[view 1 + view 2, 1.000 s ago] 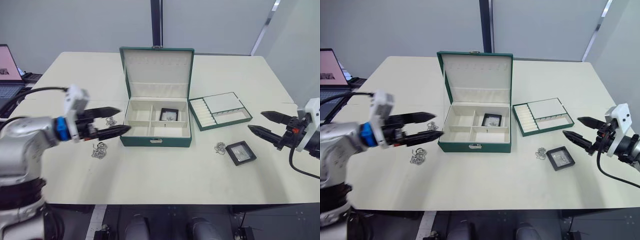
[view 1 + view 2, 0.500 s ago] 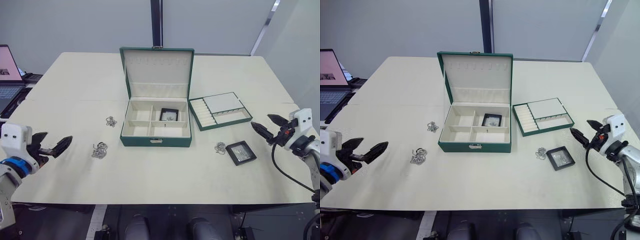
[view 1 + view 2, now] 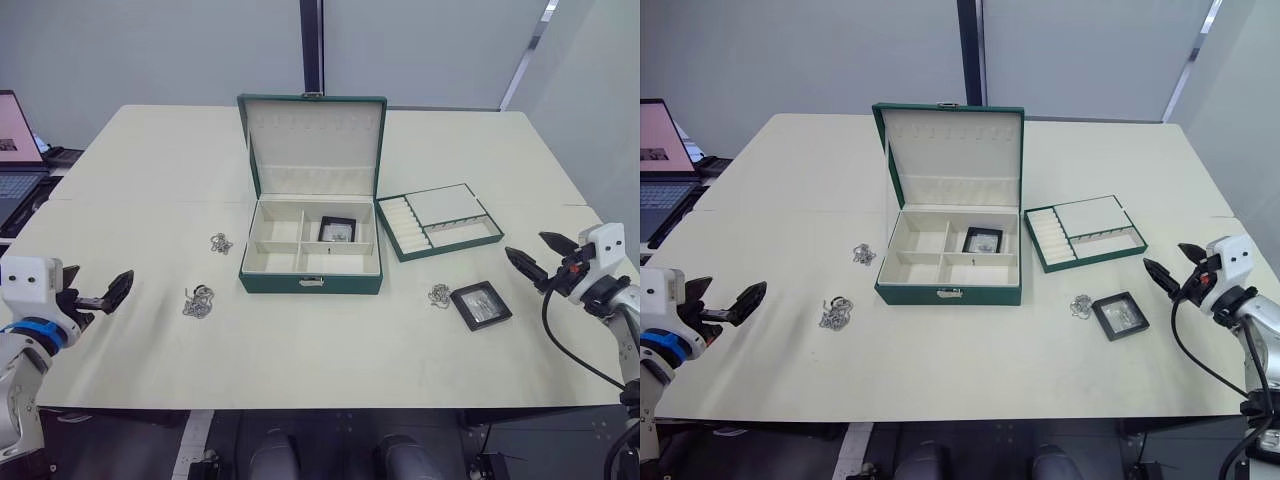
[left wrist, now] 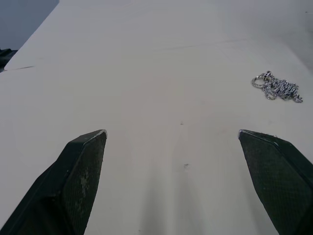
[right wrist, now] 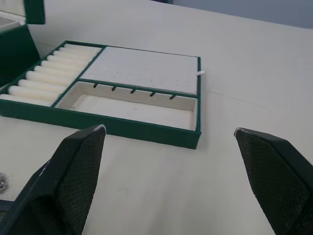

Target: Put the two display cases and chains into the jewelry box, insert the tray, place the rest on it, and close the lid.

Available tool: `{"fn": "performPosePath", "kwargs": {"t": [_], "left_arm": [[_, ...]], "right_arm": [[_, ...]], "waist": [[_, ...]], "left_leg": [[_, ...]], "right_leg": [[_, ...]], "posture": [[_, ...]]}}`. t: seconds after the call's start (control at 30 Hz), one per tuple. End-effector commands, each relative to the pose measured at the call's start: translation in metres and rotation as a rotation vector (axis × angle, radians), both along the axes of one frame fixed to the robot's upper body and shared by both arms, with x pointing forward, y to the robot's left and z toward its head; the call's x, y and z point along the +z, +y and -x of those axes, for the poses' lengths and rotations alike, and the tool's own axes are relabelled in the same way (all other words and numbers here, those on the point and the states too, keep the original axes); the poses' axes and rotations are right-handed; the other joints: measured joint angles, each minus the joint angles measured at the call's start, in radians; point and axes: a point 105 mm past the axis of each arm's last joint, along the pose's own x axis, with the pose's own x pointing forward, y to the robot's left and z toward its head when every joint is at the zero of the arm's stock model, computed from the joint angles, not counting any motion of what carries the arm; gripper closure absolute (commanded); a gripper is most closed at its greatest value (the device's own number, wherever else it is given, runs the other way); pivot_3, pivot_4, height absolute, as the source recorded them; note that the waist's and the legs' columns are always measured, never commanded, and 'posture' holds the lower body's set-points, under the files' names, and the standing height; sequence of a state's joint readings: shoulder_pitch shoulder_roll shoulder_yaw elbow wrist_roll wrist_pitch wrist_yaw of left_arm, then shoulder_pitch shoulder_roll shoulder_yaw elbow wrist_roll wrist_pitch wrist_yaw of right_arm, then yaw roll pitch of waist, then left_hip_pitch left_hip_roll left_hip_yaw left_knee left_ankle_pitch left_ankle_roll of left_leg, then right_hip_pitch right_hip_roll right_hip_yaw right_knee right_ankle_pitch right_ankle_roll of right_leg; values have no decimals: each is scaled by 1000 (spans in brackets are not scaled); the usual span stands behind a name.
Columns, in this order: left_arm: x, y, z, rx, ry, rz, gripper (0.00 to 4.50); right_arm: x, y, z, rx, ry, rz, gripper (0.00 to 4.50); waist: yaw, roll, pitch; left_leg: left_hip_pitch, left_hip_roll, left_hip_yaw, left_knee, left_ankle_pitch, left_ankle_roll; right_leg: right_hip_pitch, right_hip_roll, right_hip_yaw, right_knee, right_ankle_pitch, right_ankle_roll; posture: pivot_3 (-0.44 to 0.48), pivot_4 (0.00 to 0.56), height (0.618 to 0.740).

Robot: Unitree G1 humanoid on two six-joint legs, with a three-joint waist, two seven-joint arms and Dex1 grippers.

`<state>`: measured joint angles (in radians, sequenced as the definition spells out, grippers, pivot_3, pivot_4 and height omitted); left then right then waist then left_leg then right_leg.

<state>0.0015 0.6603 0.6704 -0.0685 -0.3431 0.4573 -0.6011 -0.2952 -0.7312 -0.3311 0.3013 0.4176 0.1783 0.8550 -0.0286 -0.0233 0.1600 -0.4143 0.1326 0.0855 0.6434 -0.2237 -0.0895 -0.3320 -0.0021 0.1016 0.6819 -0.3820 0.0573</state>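
One small square black display case with a clear face is already seated in the back right compartment of the large dark green jewelry box with cream divided lining, whose cream-lined hinged lid stands upright

The second black-framed display case lies on the cream bench in front of the shallow green-rimmed tray with ridged ring rolls, with one small silvery chain clump just beside it. Two more silvery chain clumps lie left of the box: one near its left wall, one nearer the front edge

Left claw sits low at the left bench edge, fingers apart, nothing held; right claw sits at the right edge, fingers apart, empty, aimed toward the tray

Judged step: second case to be picked by the right claw

- Case is flat and thin, so the fingers are best brought down across two opposite frame edges, not the clear face
- Neighbouring chain should be kept out of the grip
- Case is best lowered level into a free compartment
- Chains are better pinched at the densest part of the clump, so trailing links are not snagged on the box wall
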Motion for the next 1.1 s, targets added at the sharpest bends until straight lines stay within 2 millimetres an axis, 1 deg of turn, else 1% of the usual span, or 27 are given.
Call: {"fn": "performPosePath", "kwargs": {"t": [0.03, 0.07, 0.13, 0.17, 0.23, 0.3, 0.37, 0.47, 0.57, 0.67, 0.73, 0.97, 1.1], "left_arm": [[12, -20, 6, -40, -62, -2, 33], [11, -25, 8, -42, -66, 8, 33], [7, -40, 15, -37, -77, 35, 33], [6, -45, 17, -36, -80, 44, 33], [3, -56, 21, -30, -85, 71, 33], [-8, -69, 27, -38, -60, 86, 33], [-17, -72, 31, -9, -48, 108, 33], [-35, -76, 32, 27, -27, 146, 33], [-47, -87, 30, 49, -17, 173, 33], [-51, -103, 25, 37, -19, 180, 33], [-54, -108, 22, 39, -22, 184, 33], [-63, -110, 10, 37, 1, 151, 33], [-69, -106, 5, 51, 31, 137, 33]], "right_arm": [[48, 33, 8, 184, -83, 0, 0], [53, 48, 12, 256, -76, 6, 0], [63, 87, 23, 440, -57, 20, 0], [66, 99, 29, 501, -47, 23, 0], [71, 119, 36, 597, -37, 35, 0], [78, 143, 42, 701, -43, 41, 0], [82, 163, 47, 783, -44, 46, 0], [80, 183, 50, 870, -27, 68, 0], [80, 195, 49, 908, -32, 92, 0], [84, 201, 46, 914, -54, 105, 0], [85, 204, 46, 921, -61, 107, 0], [83, 204, 50, 945, -45, 113, 0], [83, 203, 49, 939, -41, 115, 0]], "waist": [[0, 2, -1], [-1, 3, -2], [-6, 4, -2], [-6, 4, -2], [-3, 3, -3], [-1, 2, -3], [0, 2, -3], [3, 1, -4], [4, 0, -4], [3, 0, -4], [2, 0, -4], [2, 0, -5], [2, 0, -4]], "left_leg": [[0, 0, 0, 0, 0, 0], [0, 0, 0, 0, 0, 0], [0, 0, 0, 0, 0, 0], [0, 1, 0, 0, 0, 0], [0, 1, -2, 0, 0, 0], [0, 0, -2, 0, 0, 0], [0, -1, -1, 0, 0, 0], [0, 0, -2, 0, 0, 0], [0, -1, -2, 1, -1, 0], [0, -1, -2, 1, -1, 0], [0, -1, -2, 0, -1, 0], [0, 0, -2, 0, -1, 0], [0, 0, -2, 0, -1, 0]], "right_leg": [[0, 0, 0, 0, 0, 0], [0, 0, 1, 0, 0, 0], [0, 0, 1, 0, 0, 0], [0, 1, 1, 0, 0, 0], [0, 2, 1, 0, 0, 0], [1, 1, 1, 0, 0, 0], [1, 0, 1, -1, 0, 0], [1, 0, 0, -1, 0, 0], [2, 0, 0, -1, 0, 0], [2, 0, 0, -1, 0, 0], [2, 0, 0, -1, 0, 0], [1, 0, 1, -1, 0, 0], [1, 0, 1, -1, 0, 0]], "posture": [[0, 150, 740], [0, 150, 740], [0, 150, 740], [0, 150, 740], [0, 150, 740], [0, 150, 740], [0, 150, 740], [0, 150, 740], [0, 150, 740], [0, 150, 740], [0, 150, 740], [0, 150, 740], [0, 150, 740]]}}
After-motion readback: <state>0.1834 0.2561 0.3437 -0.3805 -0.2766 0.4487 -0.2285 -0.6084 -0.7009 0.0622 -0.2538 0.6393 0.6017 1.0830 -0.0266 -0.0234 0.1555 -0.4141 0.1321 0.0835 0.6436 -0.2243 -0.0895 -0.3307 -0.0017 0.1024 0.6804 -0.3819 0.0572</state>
